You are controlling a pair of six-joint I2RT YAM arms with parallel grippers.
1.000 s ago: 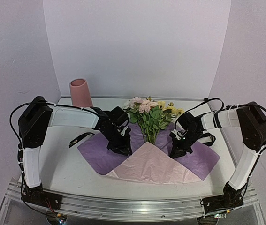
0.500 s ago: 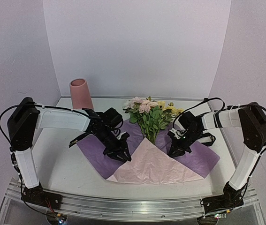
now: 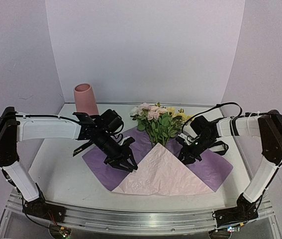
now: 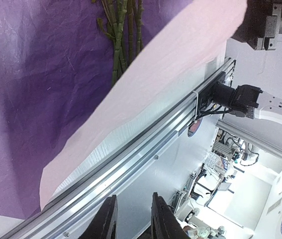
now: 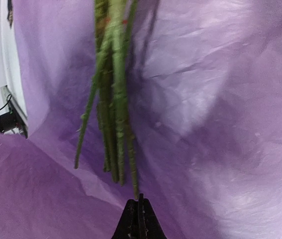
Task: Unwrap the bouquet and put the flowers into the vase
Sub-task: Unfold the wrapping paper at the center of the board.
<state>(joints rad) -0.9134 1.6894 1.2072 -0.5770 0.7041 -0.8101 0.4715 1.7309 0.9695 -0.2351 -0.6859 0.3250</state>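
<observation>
The bouquet's paper [image 3: 100,160] lies unfolded on the table, purple with a pink flap [image 3: 163,174] folded over its near part. The flowers [image 3: 155,117] rest on it, blooms toward the back wall, stems [image 4: 123,40] bare above the flap [image 4: 180,64]. My left gripper [image 3: 124,163] hovers over the flap's left edge, its jaws [image 4: 133,219] a little open with nothing between them. My right gripper [image 3: 184,155] sits right of the stems [image 5: 112,99], jaws [image 5: 139,211] shut, one stem end reaching their tip. The pink vase [image 3: 85,97] stands upright at the back left.
A black ribbon [image 3: 82,148] lies on the table left of the paper. The table's metal rail [image 3: 131,219] runs along the near edge by both arm bases. White walls close in the back and both sides.
My left arm has stretched out lower and flatter, its gripper sliding slightly nearer over the flap's left edge. The right gripper has edged a little toward the stems.
</observation>
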